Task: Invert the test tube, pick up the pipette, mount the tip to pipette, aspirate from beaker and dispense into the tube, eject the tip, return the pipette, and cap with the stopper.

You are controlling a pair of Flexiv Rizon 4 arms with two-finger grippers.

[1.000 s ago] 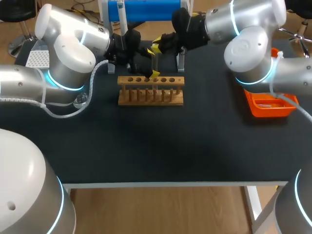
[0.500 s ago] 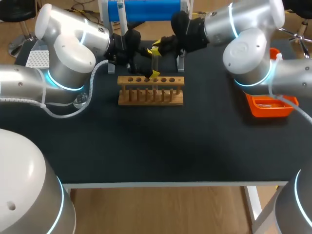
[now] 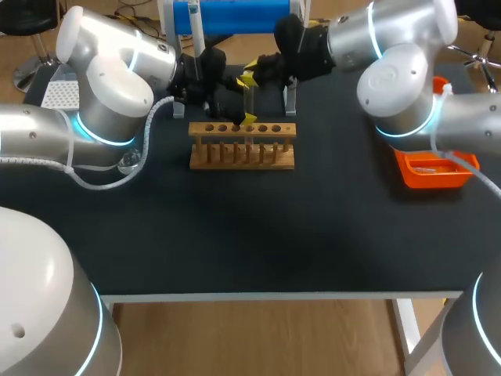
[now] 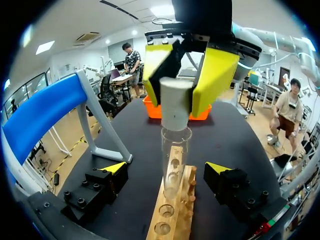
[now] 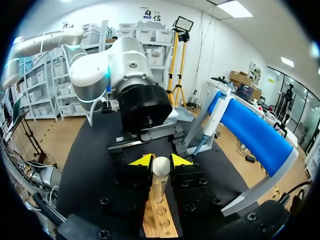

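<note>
A clear test tube [image 4: 174,160] stands upright in a wooden rack [image 4: 172,212], also seen from the head view as the tube [image 3: 250,106] in the rack [image 3: 243,146]. My left gripper [image 4: 167,170] is open, one yellow tip on each side of the tube and clear of the glass. From above, my right gripper [image 4: 182,75] is shut on a white stopper [image 4: 176,107] that sits at the tube's mouth. In the right wrist view the stopper [image 5: 161,165] shows between the right gripper's [image 5: 161,161] yellow tips, with the rack [image 5: 159,220] below.
An orange tray [image 3: 435,171] lies at the table's right side. A blue-topped stand [image 3: 235,16] rises behind the rack, with its legs [image 4: 102,135] beside my left gripper. A white box [image 3: 61,94] sits at the far left.
My right arm has hardly moved, with the stopper still in its grip. The left arm and the tube have stayed where they were.
</note>
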